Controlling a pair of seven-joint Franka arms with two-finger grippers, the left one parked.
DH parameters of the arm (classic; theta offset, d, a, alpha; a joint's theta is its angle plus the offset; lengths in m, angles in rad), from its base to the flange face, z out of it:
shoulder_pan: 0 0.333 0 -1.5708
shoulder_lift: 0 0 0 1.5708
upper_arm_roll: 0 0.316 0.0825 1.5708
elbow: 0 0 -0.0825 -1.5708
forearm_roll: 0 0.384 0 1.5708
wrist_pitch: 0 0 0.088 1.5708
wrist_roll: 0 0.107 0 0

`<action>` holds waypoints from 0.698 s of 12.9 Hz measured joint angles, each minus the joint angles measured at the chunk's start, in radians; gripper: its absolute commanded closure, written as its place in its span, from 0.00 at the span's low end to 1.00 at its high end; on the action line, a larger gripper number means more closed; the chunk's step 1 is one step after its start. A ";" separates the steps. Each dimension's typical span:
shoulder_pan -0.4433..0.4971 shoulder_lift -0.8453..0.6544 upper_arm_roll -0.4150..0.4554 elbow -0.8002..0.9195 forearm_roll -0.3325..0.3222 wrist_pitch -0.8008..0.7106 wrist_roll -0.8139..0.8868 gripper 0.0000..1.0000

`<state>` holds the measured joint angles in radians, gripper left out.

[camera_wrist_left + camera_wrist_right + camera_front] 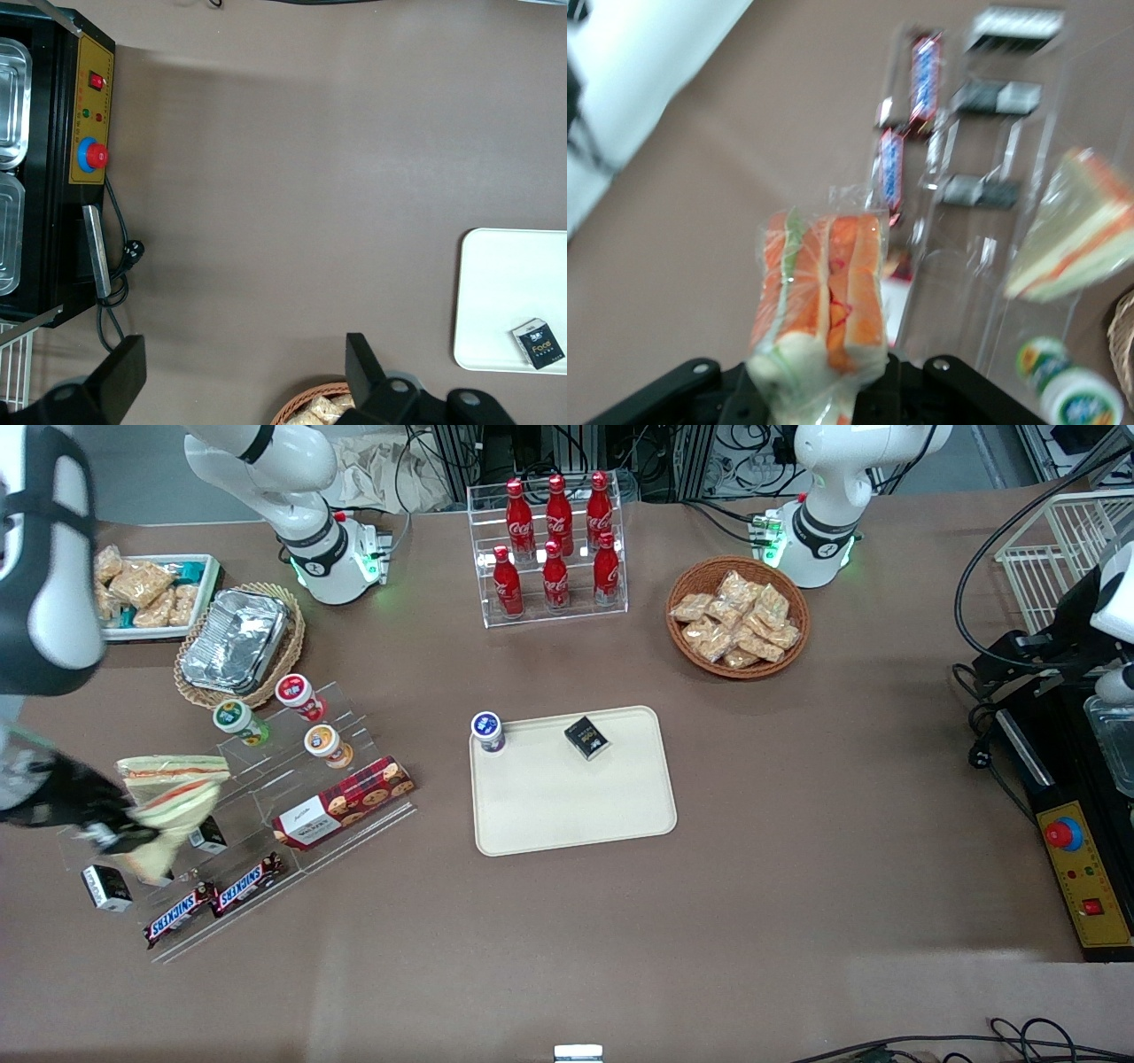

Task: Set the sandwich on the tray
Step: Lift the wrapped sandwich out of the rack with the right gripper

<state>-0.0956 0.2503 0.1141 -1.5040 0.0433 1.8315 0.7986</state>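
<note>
My right gripper (pixel 133 834) is shut on a sandwich (pixel 173 824), a plastic-wrapped wedge with orange and green filling, and holds it above the acrylic stand toward the working arm's end of the table. In the right wrist view the sandwich (pixel 819 301) sticks out from between the jaws of the gripper (pixel 819 390). A look-alike wedge (pixel 173 769) lies on the stand, farther from the front camera; it also shows in the right wrist view (pixel 1076 230). The cream tray (pixel 576 815) lies mid-table, well apart from the gripper, and shows in the left wrist view (pixel 496 292).
On the tray stand a blue-lidded cup (pixel 488 732) and a small black box (pixel 587 738). The acrylic stand (pixel 292 779) carries cups, a cookie box (pixel 345 802), Snickers bars (pixel 213 899) and black boxes. A foil container (pixel 235 640), cola rack (pixel 554 549) and snack basket (pixel 738 617) stand farther back.
</note>
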 measured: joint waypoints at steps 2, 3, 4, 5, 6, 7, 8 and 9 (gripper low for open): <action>0.098 -0.005 0.017 0.000 -0.008 -0.023 -0.056 1.00; 0.148 -0.004 0.019 0.000 -0.011 -0.027 -0.127 1.00; 0.195 -0.003 0.019 -0.001 -0.014 -0.028 -0.198 1.00; 0.242 0.000 0.019 -0.001 -0.015 -0.024 -0.246 1.00; 0.283 0.009 0.019 -0.004 -0.016 -0.001 -0.271 1.00; 0.319 0.027 0.020 -0.008 -0.015 0.049 -0.287 1.00; 0.354 0.056 0.021 -0.012 -0.015 0.118 -0.298 1.00; 0.390 0.094 0.022 -0.016 -0.015 0.195 -0.306 1.00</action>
<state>0.2942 0.3443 0.1357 -1.5197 0.0279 2.0265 0.4921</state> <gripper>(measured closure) 0.780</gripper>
